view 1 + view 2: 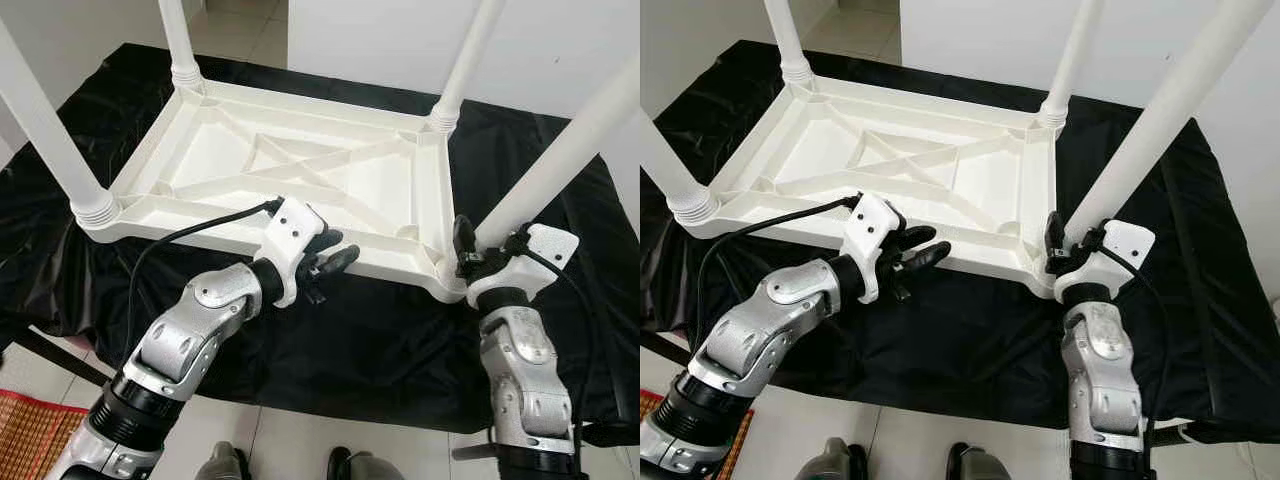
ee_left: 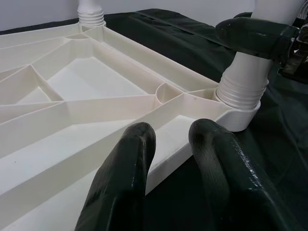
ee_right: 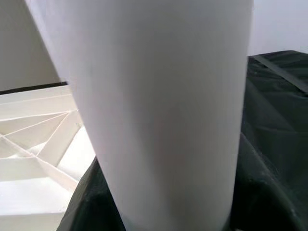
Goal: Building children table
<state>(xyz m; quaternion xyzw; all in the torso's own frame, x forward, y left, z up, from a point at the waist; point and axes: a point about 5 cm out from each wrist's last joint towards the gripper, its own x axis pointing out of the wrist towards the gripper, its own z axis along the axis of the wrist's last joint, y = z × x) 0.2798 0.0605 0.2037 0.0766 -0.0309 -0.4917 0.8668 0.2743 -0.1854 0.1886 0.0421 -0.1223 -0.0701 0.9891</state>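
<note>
Tabletop: white ribbed plastic children's tabletop lies upside down at the centre of the head views, underside ribs facing up, resting on the cloth.
Cloth: black glossy sheet spread under the tabletop, reaching past it on all sides; pale tiled floor at 6 o'clock.
Legs: four white plastic tube legs stand up from the corner sockets; far-left leg at 11 o'clock, far-right leg at 1 o'clock, near-left leg at 9 o'clock, near-right leg at 3 o'clock.
Left gripper: left gripper sits at the tabletop's near long edge, around 6 o'clock of the top. The left wrist view adds what the head views lack: its two black fingers stand apart, one over the rim and ribs, the other outside over the cloth, with the edge between them; whether they touch it I cannot tell.
Right gripper: right gripper is at the base of the near-right leg, just above the corner socket. One black finger lies against the tube on its left side. In the left wrist view a dark finger wraps the tube above the threaded collar: closed on the leg.
Right wrist view: the white tube close up, blurred; ribs of the tabletop to one side.
Mat: red woven mat corner at 7 o'clock on the floor.
</note>
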